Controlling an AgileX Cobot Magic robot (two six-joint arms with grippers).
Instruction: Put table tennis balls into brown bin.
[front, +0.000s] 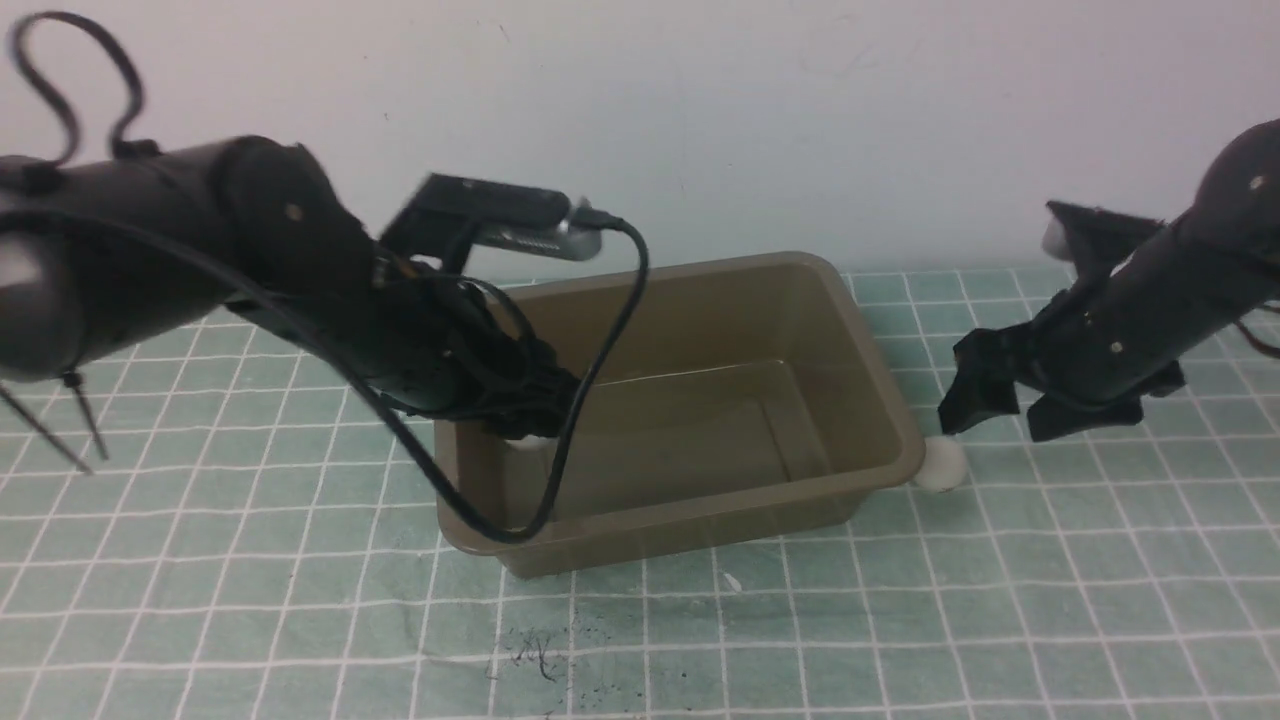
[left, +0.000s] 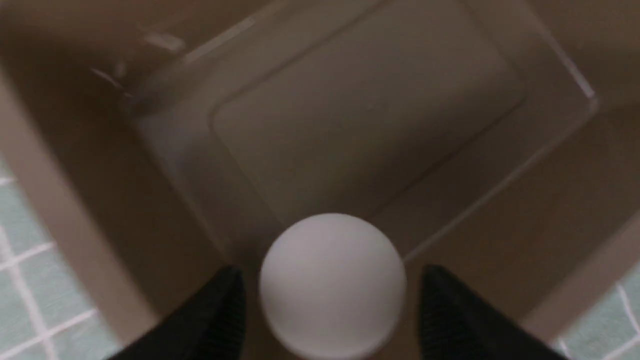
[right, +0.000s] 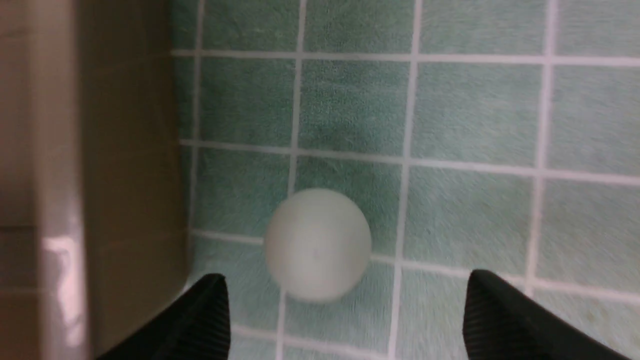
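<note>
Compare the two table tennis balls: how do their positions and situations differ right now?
The left ball is within the walls of the brown bin; the right ball lies on the green checked mat outside it, beside its wall. The left claw flanks the left ball closely, with thin gaps; the right claw is spread wide around the right ball. Both are plain white, and neither is gripped.

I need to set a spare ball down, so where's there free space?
Free: the mat in front of the brown bin, and the bin's right half. Crowded: the bin's left end, where the left hand hangs with a ball, and its near right corner, where the other ball lies below the right hand.
</note>
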